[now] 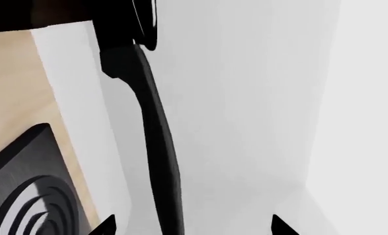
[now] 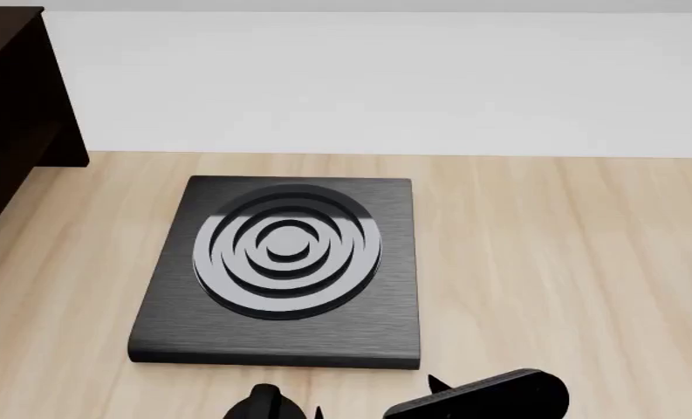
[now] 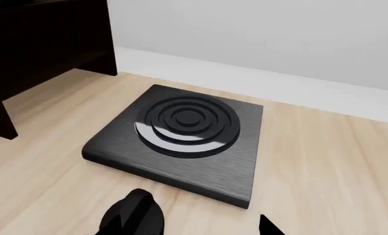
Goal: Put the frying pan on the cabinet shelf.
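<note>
In the left wrist view the frying pan's long black handle (image 1: 156, 122) runs from between my left gripper's fingertips up to the pan's dark body (image 1: 145, 22) beside the dark cabinet (image 1: 24, 12). My left gripper (image 1: 194, 227) is open. Its fingertips (image 1: 109, 226) stand wide apart on either side of the handle without touching it. The cabinet stands at the left edge of the head view (image 2: 8, 87); I cannot make out the pan or the shelf board there. My right gripper (image 3: 190, 227) is open and empty, low over the tabletop, and also shows in the head view (image 2: 375, 397).
A square black burner plate (image 2: 282, 262) with concentric rings lies on the light wooden tabletop (image 2: 555, 262); it also shows in the right wrist view (image 3: 180, 137). A small black knob (image 3: 138, 210) sits by my right gripper. A white wall (image 2: 380, 78) backs the table.
</note>
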